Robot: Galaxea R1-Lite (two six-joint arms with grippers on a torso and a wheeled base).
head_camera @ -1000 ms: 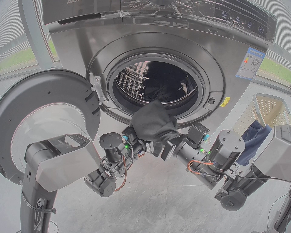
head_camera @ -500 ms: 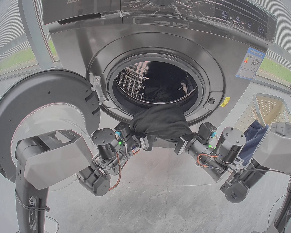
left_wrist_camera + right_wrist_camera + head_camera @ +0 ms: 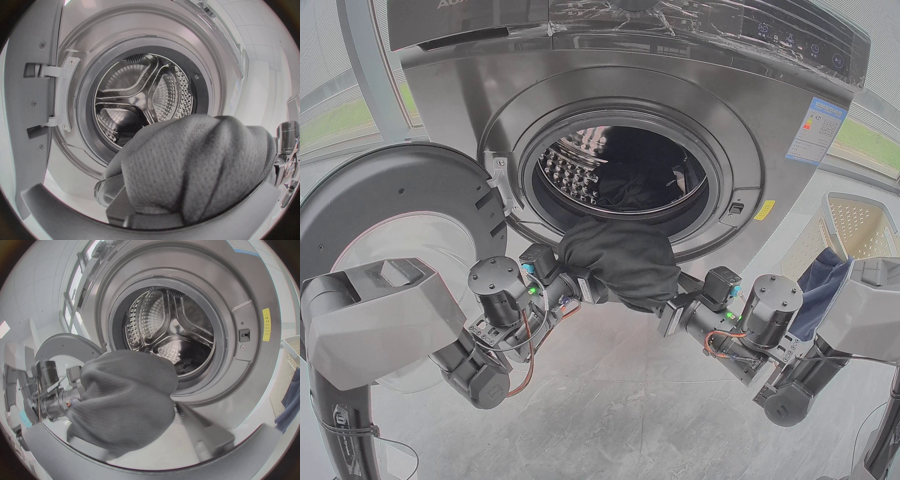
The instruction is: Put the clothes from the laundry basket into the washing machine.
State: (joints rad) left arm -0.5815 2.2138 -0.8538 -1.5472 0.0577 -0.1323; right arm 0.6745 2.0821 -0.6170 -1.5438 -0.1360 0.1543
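A bundled black garment hangs just below the round opening of the washing machine, draped over both grippers. My left gripper is under its left side and my right gripper under its right side. The cloth covers both. The garment fills the lower left wrist view in front of the steel drum. In the right wrist view the garment sits before the drum. Dark clothes lie inside the drum. The laundry basket stands at the right with a blue garment hanging over its side.
The washer door stands swung open at the left, close to my left arm. The door latch and a yellow sticker are on the right of the opening. Grey tiled floor lies below.
My left arm has moved up and to the left with the black garment, and my right arm has come down. Its top, which reached the lip of the opening a second ago, still reaches it.
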